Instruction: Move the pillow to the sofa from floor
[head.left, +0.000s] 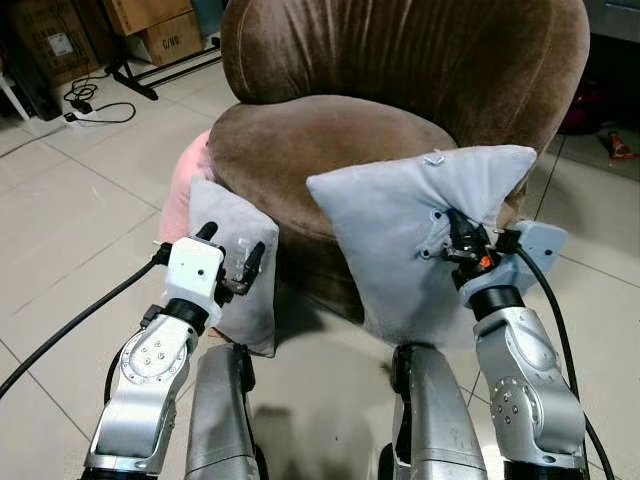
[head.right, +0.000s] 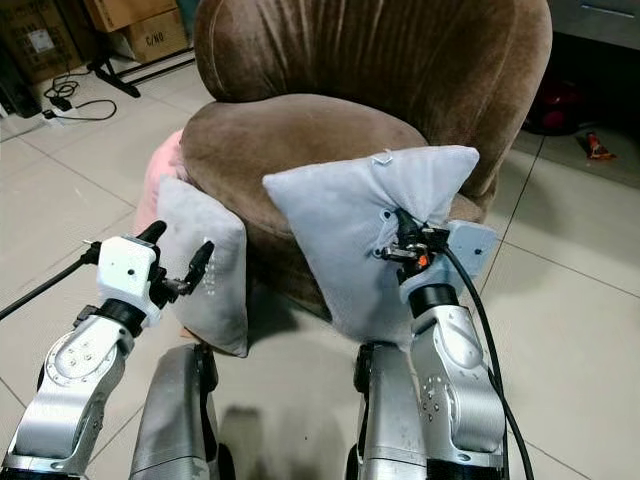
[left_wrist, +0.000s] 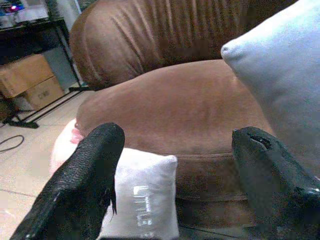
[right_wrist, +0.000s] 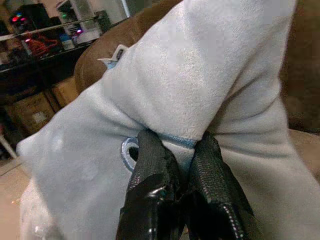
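Closest to me are the robot's two silver legs (head.left: 225, 420) at the bottom of the head view, standing on the pale tiled floor (head.left: 70, 215). Going left to right: the left gripper (head.left: 228, 258) is up at about seat-edge height with its fingers spread wide and nothing between them. Right past it a small grey pillow (head.left: 235, 262) stands on end on the floor, leaning against the front of the sofa, with a pink cushion (head.left: 183, 185) tucked behind it against the sofa's side. In the left wrist view I can read some pale lettering on that small pillow, but it's too blurry to make out.

Middle of the shot is the brown velvet sofa (head.left: 330, 140), a round armchair-looking thing with a tall curved back.

On the right, the right gripper (head.left: 462, 245) is pinched tight on a bunched fold of the big light blue pillow (head.left: 400, 225). That pillow is off the floor, hanging in front of the sofa seat with its top corner up near the seat's right edge. Way back on the left there are cardboard boxes (head.left: 150, 25) and a black cable (head.left: 95, 100) on the floor.
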